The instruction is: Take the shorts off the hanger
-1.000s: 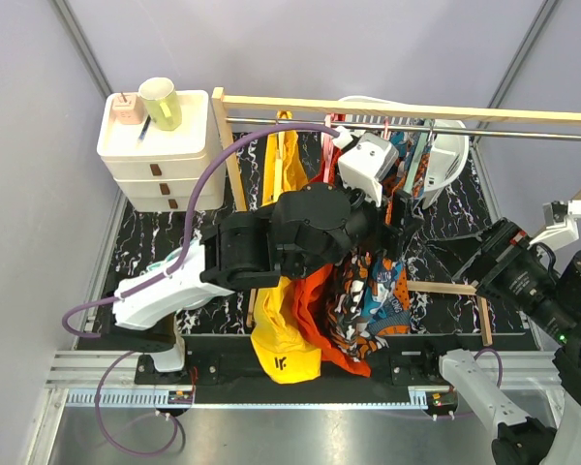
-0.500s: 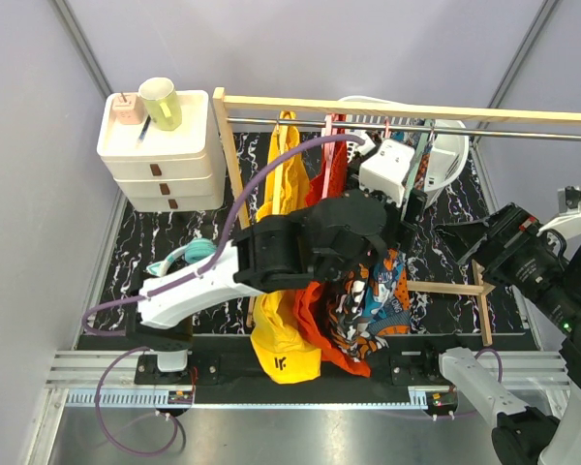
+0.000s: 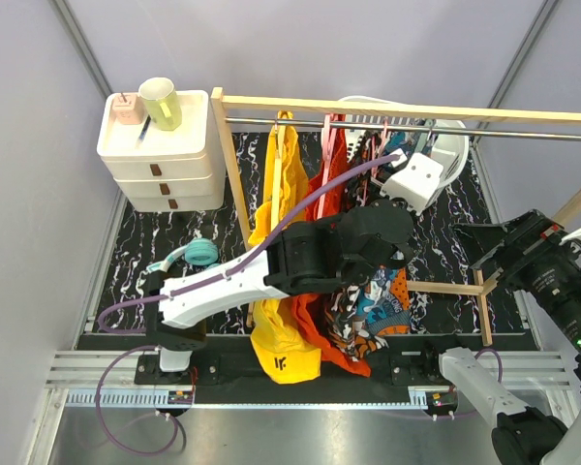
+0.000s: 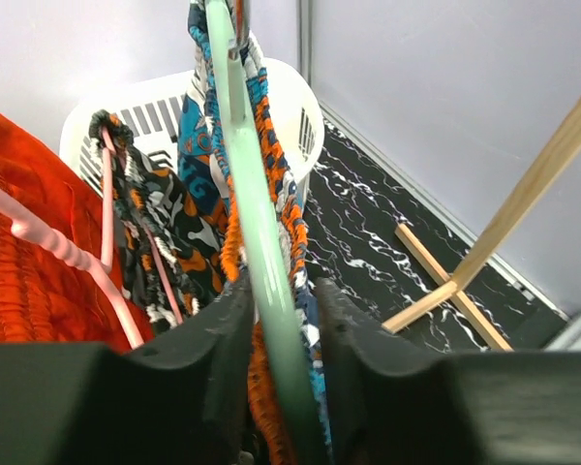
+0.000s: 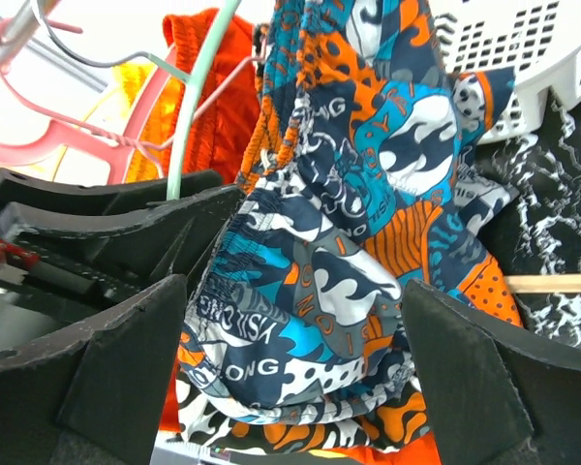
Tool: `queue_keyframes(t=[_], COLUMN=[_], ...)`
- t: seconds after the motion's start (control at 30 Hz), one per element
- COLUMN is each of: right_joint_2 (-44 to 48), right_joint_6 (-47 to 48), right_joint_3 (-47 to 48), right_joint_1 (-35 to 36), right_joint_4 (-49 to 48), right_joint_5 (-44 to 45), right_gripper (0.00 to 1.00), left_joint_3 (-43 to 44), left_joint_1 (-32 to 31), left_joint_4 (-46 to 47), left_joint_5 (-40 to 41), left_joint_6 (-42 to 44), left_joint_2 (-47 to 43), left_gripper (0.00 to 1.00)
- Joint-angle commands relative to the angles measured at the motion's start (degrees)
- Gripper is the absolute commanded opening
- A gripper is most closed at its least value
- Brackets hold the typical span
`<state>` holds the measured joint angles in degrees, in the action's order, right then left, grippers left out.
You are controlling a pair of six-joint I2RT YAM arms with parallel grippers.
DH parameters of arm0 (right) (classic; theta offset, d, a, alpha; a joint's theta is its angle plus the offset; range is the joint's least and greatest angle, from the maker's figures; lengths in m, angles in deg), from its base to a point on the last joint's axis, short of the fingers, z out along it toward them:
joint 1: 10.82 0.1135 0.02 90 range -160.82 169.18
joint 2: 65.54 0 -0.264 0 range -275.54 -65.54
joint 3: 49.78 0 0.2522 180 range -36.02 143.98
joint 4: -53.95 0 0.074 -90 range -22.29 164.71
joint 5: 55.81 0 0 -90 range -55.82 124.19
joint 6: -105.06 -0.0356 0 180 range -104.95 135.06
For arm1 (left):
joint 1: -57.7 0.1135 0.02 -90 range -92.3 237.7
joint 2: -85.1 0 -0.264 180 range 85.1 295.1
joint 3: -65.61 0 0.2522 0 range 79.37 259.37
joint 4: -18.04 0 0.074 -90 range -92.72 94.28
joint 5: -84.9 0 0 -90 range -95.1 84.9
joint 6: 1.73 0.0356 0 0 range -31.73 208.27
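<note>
Shorts in two busy prints hang on the rail point(image 3: 523, 131) above the marbled desk point(image 3: 145, 252), both not yet off their hangers. From the left: white drawers point(image 3: 160, 155), then plain yellow shorts point(image 3: 286, 358) and plain orange-red shorts point(image 3: 315, 320), neither of them your target. Next come the dark grey shorts point(image 4: 150, 223) on a thin pink hanger point(image 4: 107, 194), and beside them the blue/teal shorts point(image 5: 368, 194), bunched along a pale green hanger point(image 4: 247, 145) in front of the white basket point(image 4: 155, 111).

Over the last second your left arm has shifted only slightly, staying close to that green hanger. Your left end effector point(image 4: 276, 291) has narrowed sharply and now brackets the hanger's sloping arm, one finger close on each side with fabric caught between. Whether it has clamped down cannot be told from these views. The move suggests the blue/teal pair goes first, with the hanger about to be steadied.

Farther right, your right arm has drawn back slightly. Your right end effector point(image 5: 290, 320) stays spread wide and empty, facing the hanging blue/teal cloth, well placed to pinch the waistband and pull it down the hanger.
</note>
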<state>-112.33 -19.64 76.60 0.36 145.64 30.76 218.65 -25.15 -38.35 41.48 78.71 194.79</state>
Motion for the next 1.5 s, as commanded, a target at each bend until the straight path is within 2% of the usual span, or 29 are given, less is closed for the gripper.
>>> queue_keyframes(t=[0.0, 0.2, 0.23, 0.43, 0.73, 0.87, 1.0, 1.03, 1.27, 1.47], right_joint_2=[-0.5, -1.3, -1.4, -3.3, -7.7, -7.6, -8.1, -7.9, -3.9, -1.1], right_joint_6=[1.7, 1.9, 2.2, 1.8, -4.7, -7.2, -9.0, -8.8, -10.0, -9.3], right_joint_3=[1.6, 1.6, 1.6, 1.6, 1.0, -2.5, -5.3, -6.1, -19.1, -25.9], right_joint_1=[-0.1, 0.0, 0.0, 0.0, 0.0, -0.1, -0.1, 0.0, -0.1, -0.1], right_joint_4=[4.1, 3.9, 4.0, 0.7, -10.6, -16.7, -21.1, -22.3, -35.0, -41.1], right_joint_5=[3.2, 3.2, 3.2, 1.8, -0.3, -1.5, -3.6, -4.3, -11.0, -12.5], right_gripper=[1.0, 1.0, 1.0, 1.0, 1.0, 0.94, 0.87, 0.86, 0.8, 0.73], left_joint_3=[2.1, 2.0, 1.6, -0.5, -5.2, -5.1, -8.9, -10.2, -16.0, -19.2], left_joint_1=[-0.3, -0.3, -0.3, -0.3, -0.2, -0.2, -0.2, -0.1, -0.2, -0.2], left_joint_4=[4.5, 6.7, 7.2, 10.9, 14.4, 15.4, 15.8, 16.2, 16.7, 16.7], left_joint_5=[2.3, 1.6, 1.5, -0.2, -1.0, -1.9, -3.9, -4.3, -7.6, -16.2], left_joint_6=[4.9, 6.0, 6.6, 7.8, 7.0, 7.3, 6.3, 6.1, 4.6, 4.3], left_joint_2=[0.5, -0.2, -0.3, -1.9, -4.2, -4.8, -7.9, -8.7, -15.2, -19.8], left_gripper=[0.22, 0.06, 0.0, 0.0, 0.0, 0.0, 0.35, 0.46, 0.66, 0.75])
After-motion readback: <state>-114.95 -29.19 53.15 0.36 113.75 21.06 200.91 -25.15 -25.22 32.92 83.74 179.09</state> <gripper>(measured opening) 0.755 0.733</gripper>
